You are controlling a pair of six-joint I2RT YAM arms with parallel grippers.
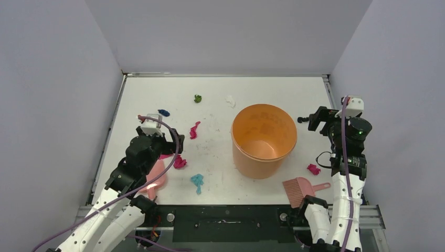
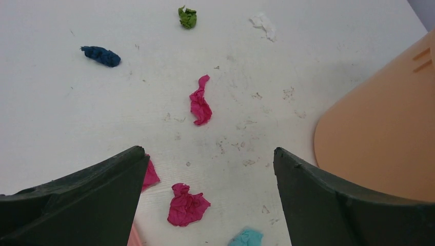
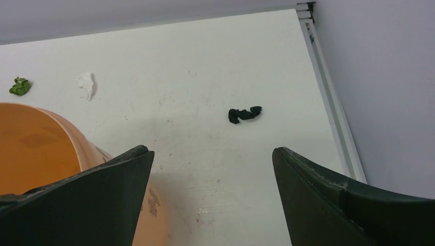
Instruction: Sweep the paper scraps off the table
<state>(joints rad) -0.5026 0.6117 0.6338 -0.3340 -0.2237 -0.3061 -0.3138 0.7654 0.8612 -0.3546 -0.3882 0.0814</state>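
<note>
Sweeping looked unstarted: small crumpled coloured paper scraps (image 2: 200, 107) lay scattered over the flat white surface (image 1: 283, 92) around the orange plastic bucket (image 1: 264, 139). The left pincer (image 2: 208, 149) and right pincer (image 3: 210, 149) hung spread, empty — next, the ribbed pink brush (image 1: 296, 190) probably wanted gripping.

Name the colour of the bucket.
Orange. The bucket shows best in the top external view.
</note>
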